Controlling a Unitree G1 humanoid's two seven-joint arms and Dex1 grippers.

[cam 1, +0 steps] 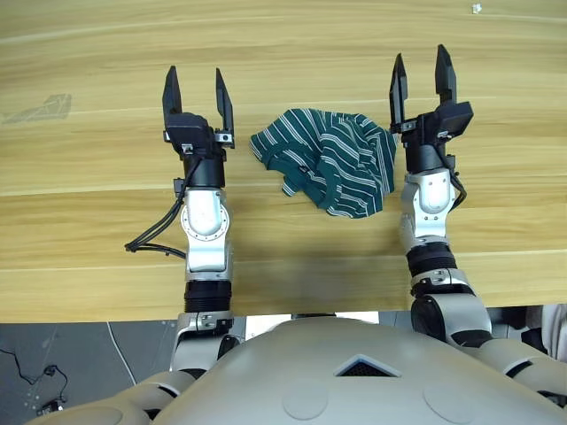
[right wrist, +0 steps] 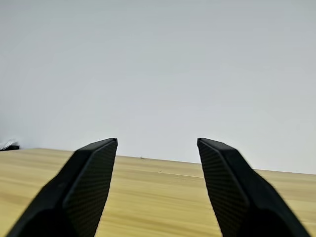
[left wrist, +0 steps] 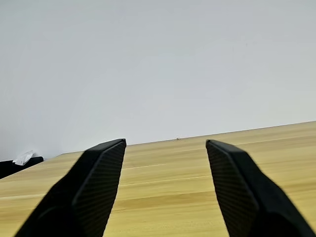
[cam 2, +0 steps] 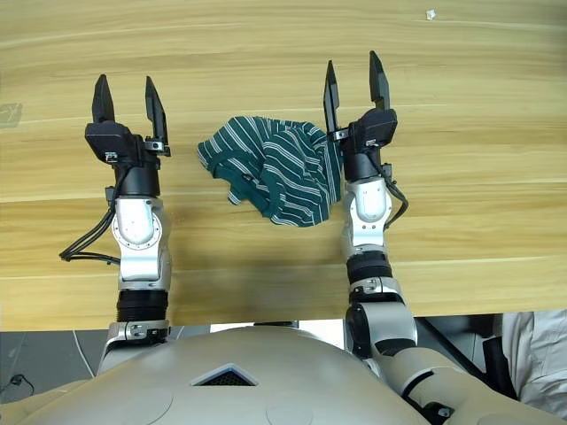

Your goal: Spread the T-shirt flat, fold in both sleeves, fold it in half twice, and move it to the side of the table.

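Flanking crumpled T-shirt [cam 1: 328, 159], left gripper [cam 1: 195, 74], right gripper [cam 1: 420, 55]

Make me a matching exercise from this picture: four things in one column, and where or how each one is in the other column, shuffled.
Things:
1. T-shirt
2. left gripper
3. right gripper
4. white scrap

Places or states:
A. fingers open, on the T-shirt's right side
B. far part of the table, toward the right
C. crumpled heap, striped green and white
D. fingers open, on the T-shirt's left side

Pairs: 1-C, 2-D, 3-A, 4-B
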